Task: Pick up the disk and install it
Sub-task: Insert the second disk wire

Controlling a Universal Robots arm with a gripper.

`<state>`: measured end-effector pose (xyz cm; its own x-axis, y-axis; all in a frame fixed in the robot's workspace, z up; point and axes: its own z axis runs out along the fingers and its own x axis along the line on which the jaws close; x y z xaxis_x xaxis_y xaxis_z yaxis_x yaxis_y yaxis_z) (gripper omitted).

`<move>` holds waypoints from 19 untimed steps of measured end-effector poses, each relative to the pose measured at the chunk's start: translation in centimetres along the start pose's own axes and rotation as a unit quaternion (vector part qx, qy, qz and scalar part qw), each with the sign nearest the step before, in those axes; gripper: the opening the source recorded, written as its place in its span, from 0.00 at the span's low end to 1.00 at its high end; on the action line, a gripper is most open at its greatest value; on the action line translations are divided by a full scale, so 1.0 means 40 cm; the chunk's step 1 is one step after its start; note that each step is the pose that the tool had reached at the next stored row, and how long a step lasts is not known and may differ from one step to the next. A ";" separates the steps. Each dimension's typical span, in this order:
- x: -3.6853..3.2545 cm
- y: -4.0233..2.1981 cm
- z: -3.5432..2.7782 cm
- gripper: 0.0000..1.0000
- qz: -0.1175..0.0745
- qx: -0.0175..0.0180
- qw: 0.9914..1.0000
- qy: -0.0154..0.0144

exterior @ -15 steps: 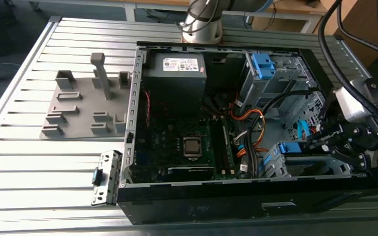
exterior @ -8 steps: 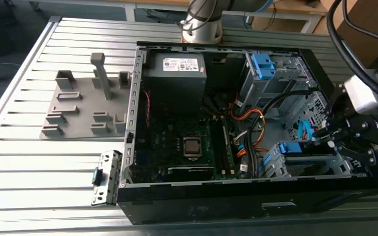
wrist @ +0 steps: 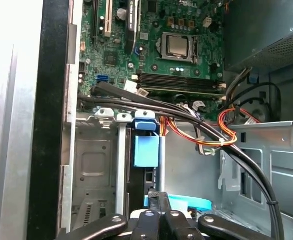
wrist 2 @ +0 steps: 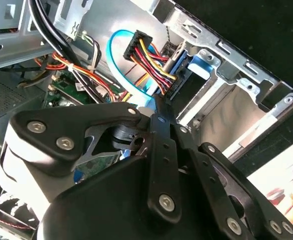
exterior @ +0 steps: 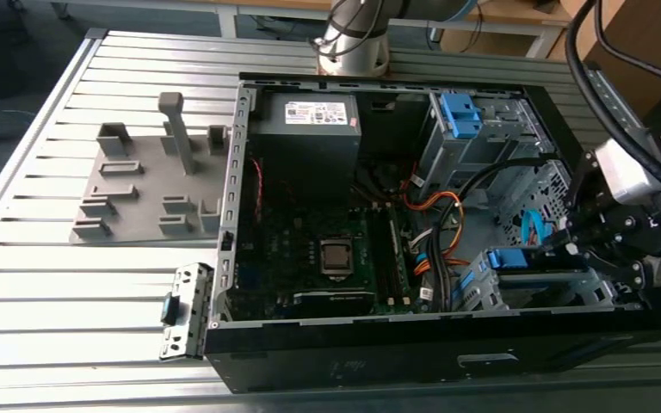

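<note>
Disk (wrist: 146, 150) location for the entry: where do we log it? — K.

We log it in the lower drive cage (exterior: 560, 288) of the open computer case (exterior: 342, 361), at the exterior view's right. Its blue rail frame shows in both wrist views (wrist 2: 199, 65); the silver body is mostly hidden by the cage walls (we cannot read how deep it sits). — M.

And the gripper (wrist: 159, 200)? — K.

We see it just beside the blue frame, inside the case. In the second wrist view the fingers (wrist 2: 159, 112) are drawn together into one narrow stack, and we see nothing clamped between them. Whether the tip touches the frame, we cannot tell. — M.

Cabling near it? — K.

A light blue data cable (wrist 2: 117, 50) loops past the fingertips, and a bundle of red, yellow and black wires (wrist 2: 149, 55) runs to a black plug (wrist 2: 136, 40) just beside the frame. Black cables (wrist: 186, 117) cross over the cage edge in the first wrist view. — M.

Rest of the scene? — K.

We note the motherboard (exterior: 307, 258) with its bare processor (exterior: 336, 255), the grey power supply box (exterior: 307, 129) with a white sticker, and a second blue bracket (exterior: 460, 112) in the upper cage. A grey fixture tray (exterior: 135, 198) lies on the slatted metal table (exterior: 78, 318), well apart from the gripper. — M.
</note>
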<state>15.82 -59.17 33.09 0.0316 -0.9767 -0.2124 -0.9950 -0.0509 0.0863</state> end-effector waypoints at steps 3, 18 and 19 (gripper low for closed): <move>0.011 -0.001 0.003 0.11 0.001 -0.002 1.000 0.000; 0.002 -0.017 -0.056 0.11 0.001 -0.005 1.000 -0.001; 0.002 -0.017 -0.057 0.11 0.001 -0.005 1.000 -0.001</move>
<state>16.70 -59.67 35.25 0.0293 -0.9765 -0.2134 -0.9941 -0.0508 0.0956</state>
